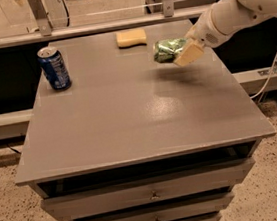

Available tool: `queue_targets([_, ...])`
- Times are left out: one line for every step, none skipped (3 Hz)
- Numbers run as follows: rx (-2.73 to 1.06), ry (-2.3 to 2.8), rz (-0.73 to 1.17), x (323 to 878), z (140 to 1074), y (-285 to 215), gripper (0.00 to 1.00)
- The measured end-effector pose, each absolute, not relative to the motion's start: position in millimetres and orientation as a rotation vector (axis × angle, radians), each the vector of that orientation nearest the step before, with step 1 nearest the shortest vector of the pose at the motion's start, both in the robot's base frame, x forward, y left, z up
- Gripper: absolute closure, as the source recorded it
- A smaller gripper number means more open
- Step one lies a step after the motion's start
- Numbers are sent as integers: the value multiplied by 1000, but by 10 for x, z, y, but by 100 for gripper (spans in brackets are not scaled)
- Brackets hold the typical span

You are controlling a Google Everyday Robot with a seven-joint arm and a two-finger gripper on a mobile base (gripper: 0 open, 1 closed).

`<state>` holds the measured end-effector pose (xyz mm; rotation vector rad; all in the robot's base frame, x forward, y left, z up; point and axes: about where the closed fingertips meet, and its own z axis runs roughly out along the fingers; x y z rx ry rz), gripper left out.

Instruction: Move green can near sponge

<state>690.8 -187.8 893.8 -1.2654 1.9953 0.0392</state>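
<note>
The green can [166,49] lies on its side in my gripper [180,51], held above the grey table top [128,108] at the right rear. The gripper is shut on the can, with a tan finger pad [189,54] across its right end. The white arm reaches in from the upper right. The pale yellow sponge [131,37] lies flat near the table's back edge, a short way up and left of the can. A shadow falls on the table under the can.
A dark blue can [54,68] stands upright at the back left of the table. Drawers [149,197] run below the front edge. A rail and glass partition [92,17] stand behind the table. A white cable [274,65] hangs at the right.
</note>
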Motion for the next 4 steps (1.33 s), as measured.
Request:
queue_targets([-1251,1967,12,7391,8898,-1856,100])
queue_targets([-1247,1963,-7,7746,8790,-1791,100])
queue_targets([-1232,1972,-20,8002,8689,-1735,84])
queue_targets([-1218,1981,-29,8143,8645,-1723,61])
